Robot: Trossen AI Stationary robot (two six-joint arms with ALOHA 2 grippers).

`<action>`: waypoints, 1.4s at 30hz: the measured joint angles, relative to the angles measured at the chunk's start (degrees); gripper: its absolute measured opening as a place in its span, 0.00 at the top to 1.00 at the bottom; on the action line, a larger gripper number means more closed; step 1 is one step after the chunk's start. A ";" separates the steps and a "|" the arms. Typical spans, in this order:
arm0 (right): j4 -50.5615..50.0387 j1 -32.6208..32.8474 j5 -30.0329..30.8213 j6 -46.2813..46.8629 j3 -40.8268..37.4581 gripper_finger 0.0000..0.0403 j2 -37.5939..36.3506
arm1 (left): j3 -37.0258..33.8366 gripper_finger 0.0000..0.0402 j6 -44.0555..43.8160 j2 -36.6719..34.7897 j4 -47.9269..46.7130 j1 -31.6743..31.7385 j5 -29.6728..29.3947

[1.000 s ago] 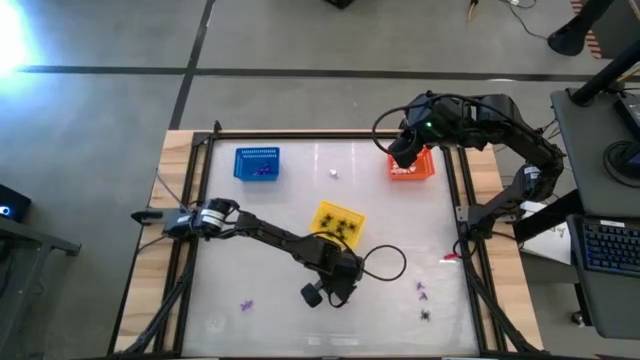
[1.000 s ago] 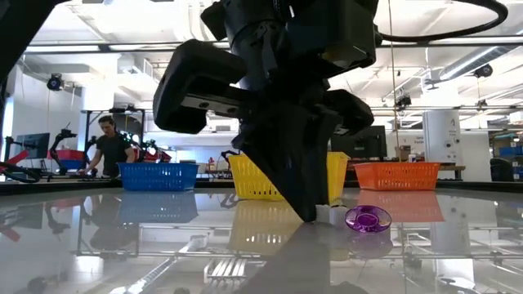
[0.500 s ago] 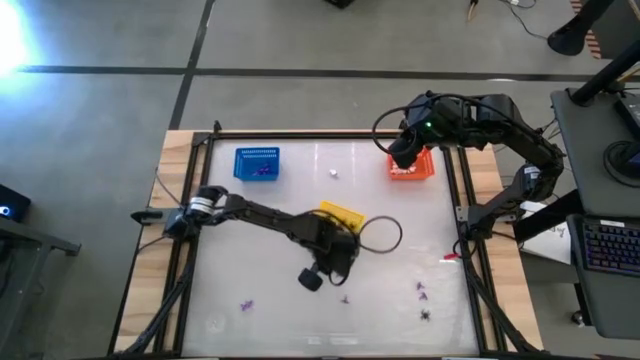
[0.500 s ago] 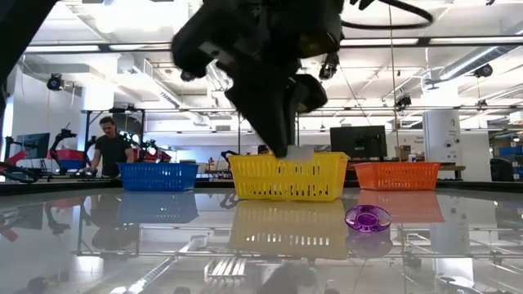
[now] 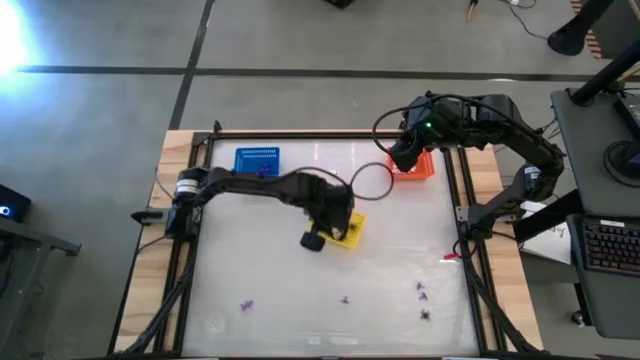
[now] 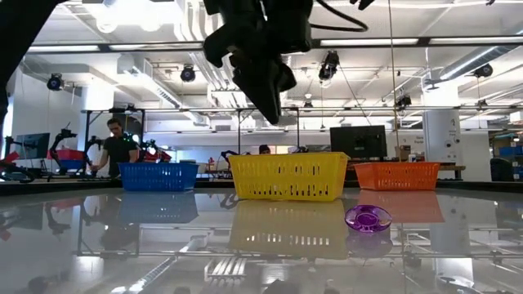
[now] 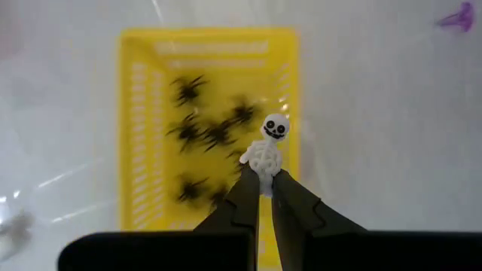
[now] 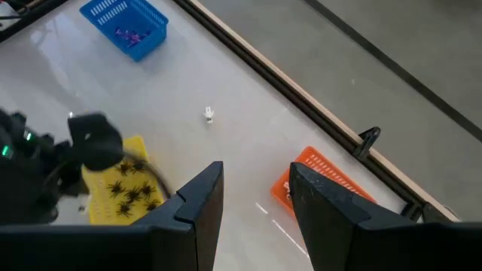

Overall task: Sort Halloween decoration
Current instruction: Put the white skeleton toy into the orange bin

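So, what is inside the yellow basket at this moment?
The yellow basket holds several black spiders. The left gripper, shut on a white skeleton, hangs above it and hides one corner, so any pieces lying there cannot be seen.

White skeleton (image 7: 266, 147), yellow basket (image 7: 139, 135)

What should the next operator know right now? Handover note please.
Left gripper: shut on a white skeleton, raised above the yellow basket, which holds black spiders.
Right gripper: open, empty, hovering by the orange basket.
Done: spiders in yellow, purple bits in the blue basket.
Left: place the held skeleton, probably not in yellow; one white piece loose mid-table; purple pieces and a black spider along the near edge.
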 joint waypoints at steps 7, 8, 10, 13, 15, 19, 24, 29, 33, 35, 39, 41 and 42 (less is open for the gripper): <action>0.02 0.00 0.02 0.42 -0.69 0.64 0.00 | -0.04 1.00 3.99 -4.21 -2.29 4.88 -4.33; 0.02 0.00 0.04 0.41 -0.94 0.64 0.02 | -0.04 1.00 4.51 -4.74 -2.31 5.66 -4.35; 0.07 0.00 -0.09 0.39 -1.53 0.64 0.02 | -0.04 1.00 5.62 -5.85 -2.36 7.38 -4.37; 0.01 0.00 -3.44 0.41 -2.82 0.64 0.02 | -0.04 1.00 6.79 -7.72 -2.39 10.22 -4.30; 0.02 0.00 -6.45 0.39 -3.69 0.64 0.02 | -0.04 1.00 7.67 -8.79 -2.34 12.07 -4.29; 0.22 0.00 -12.18 1.85 -5.59 0.64 0.07 | -0.04 1.00 10.32 -10.04 -1.59 15.29 -4.28; 4.48 0.00 -13.66 6.35 -7.80 0.64 0.07 | -0.04 1.00 13.38 -11.37 0.61 18.75 -2.09; 14.40 0.00 -13.92 7.98 -10.67 0.64 0.07 | -0.04 1.00 15.03 -11.96 3.42 21.63 0.42; 20.84 -0.02 -13.95 9.10 -13.72 0.64 0.07 | -0.04 1.00 15.96 -11.98 3.92 23.76 2.15; 24.08 -0.04 -13.95 10.22 -15.81 0.64 0.07 | -0.04 1.00 16.09 -11.98 4.69 24.58 2.77; 30.42 -0.20 -13.92 10.98 -20.60 0.64 0.09 | -0.04 1.00 16.14 -11.98 5.93 25.49 5.22; 34.44 -0.32 -13.92 11.27 -23.01 0.64 0.09 | -0.04 1.00 16.38 -11.98 6.70 25.58 5.35; 36.42 -0.62 -13.97 11.47 -24.30 0.64 0.09 | -0.04 1.00 16.64 -11.98 6.97 25.58 5.36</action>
